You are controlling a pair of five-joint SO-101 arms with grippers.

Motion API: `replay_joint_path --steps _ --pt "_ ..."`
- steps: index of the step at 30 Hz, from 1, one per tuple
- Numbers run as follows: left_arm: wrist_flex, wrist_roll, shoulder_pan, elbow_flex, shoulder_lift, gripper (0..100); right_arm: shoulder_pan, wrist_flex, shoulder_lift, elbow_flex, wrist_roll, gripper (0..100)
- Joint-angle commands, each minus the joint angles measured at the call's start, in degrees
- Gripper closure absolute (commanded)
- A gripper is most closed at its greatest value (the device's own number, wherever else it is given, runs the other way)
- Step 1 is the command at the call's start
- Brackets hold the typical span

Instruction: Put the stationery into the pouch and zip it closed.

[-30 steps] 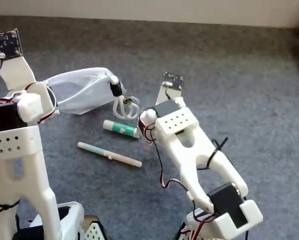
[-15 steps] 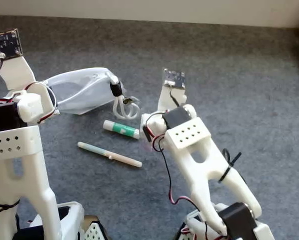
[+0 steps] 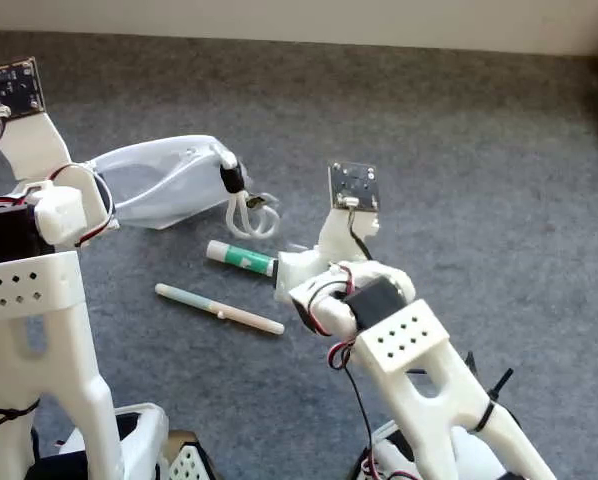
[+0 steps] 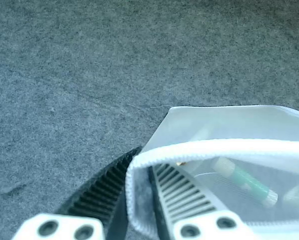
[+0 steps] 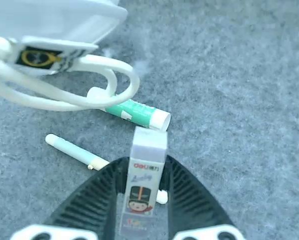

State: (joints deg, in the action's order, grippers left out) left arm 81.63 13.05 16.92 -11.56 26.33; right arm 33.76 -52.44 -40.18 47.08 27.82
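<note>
Pouch on carpet in high view, near one tube and one pen; in left wrist view, rim pinched by left gripper, tube showing through; in right wrist view, one eraser clamped in right gripper, just beside tube.

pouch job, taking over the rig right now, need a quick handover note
Left gripper: shut on the rim of the pouch, whose mouth is open.
Right gripper: shut on the eraser, close to one end of the glue stick.
Glue stick and pen lie on the carpet beside the pouch, outside it.
Done: pouch held, eraser gripped.
Left: eraser, glue stick and pen into the pouch, then zip it.
</note>
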Motion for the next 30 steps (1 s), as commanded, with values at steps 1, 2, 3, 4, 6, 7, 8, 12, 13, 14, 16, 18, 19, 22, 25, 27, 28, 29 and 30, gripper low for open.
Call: replay_joint_path --steps 1,2,3,4,6,7,8,12,13,14,16,18,19,22,25,27,28,29,30 --pt "-0.4 0.3 0.2 -1.1 0.0 99 0.7 3.7 -5.1 0.9 -5.0 99.3" --pt "-0.4 0.3 0.2 -1.1 0.0 99 0.7 4.5 -6.0 1.8 -5.7 99.3" --pt "-0.4 0.3 0.2 -1.1 0.0 99 0.7 5.2 -6.9 2.6 -6.2 99.3" --pt "-0.4 0.3 0.2 -1.1 0.0 99 0.7 6.0 -7.9 3.3 -6.3 99.3" --pt "-0.4 0.3 0.2 -1.1 0.0 99 0.7 7.3 -9.8 4.4 -6.4 99.3" --pt "-0.4 0.3 0.2 -1.1 0.0 99 0.7 7.7 -10.8 4.7 -6.4 99.3" --pt "-0.4 0.3 0.2 -1.1 0.0 99 0.7 8.2 -11.6 5.1 -6.4 99.3" --pt "-0.4 0.3 0.2 -1.1 0.0 99 0.7 9.7 -14.3 6.7 -6.5 99.3" --pt "-0.4 0.3 0.2 -1.1 0.0 99 0.7 10.0 -14.7 7.1 -6.5 99.3" --pt "-0.4 0.3 0.2 -1.1 0.0 99 0.7 10.4 -15.1 7.4 -6.5 99.3" --pt "-0.4 0.3 0.2 -1.1 0.0 99 0.7 10.9 -15.6 7.6 -6.5 99.3" --pt "-0.4 0.3 0.2 -1.1 0.0 99 0.7 10.9 -16.1 7.4 -6.5 99.3" --pt "-0.4 0.3 0.1 -1.1 0.0 99 0.7 11.0 -16.5 7.3 -6.5 99.3" --pt "-0.4 0.3 0.1 -1.1 0.0 99 0.7 12.8 -17.6 7.5 -9.6 99.3" --pt "-0.4 0.3 0.1 -1.1 0.0 99 1.7 15.5 -19.0 7.7 -15.0 99.3" --pt "-0.4 0.3 0.1 -1.2 0.0 99 3.0 16.2 -19.8 7.6 -17.3 99.3" --pt "-0.4 0.3 0.1 -1.2 0.0 99 4.0 16.2 -20.1 7.5 -18.0 99.3" --pt "-0.4 0.3 0.1 -1.2 0.0 99 5.3 16.4 -20.4 7.3 -18.6 99.3" --pt "-0.4 0.3 0.1 -1.2 0.0 99 6.2 17.0 -20.6 7.3 -19.3 99.3"
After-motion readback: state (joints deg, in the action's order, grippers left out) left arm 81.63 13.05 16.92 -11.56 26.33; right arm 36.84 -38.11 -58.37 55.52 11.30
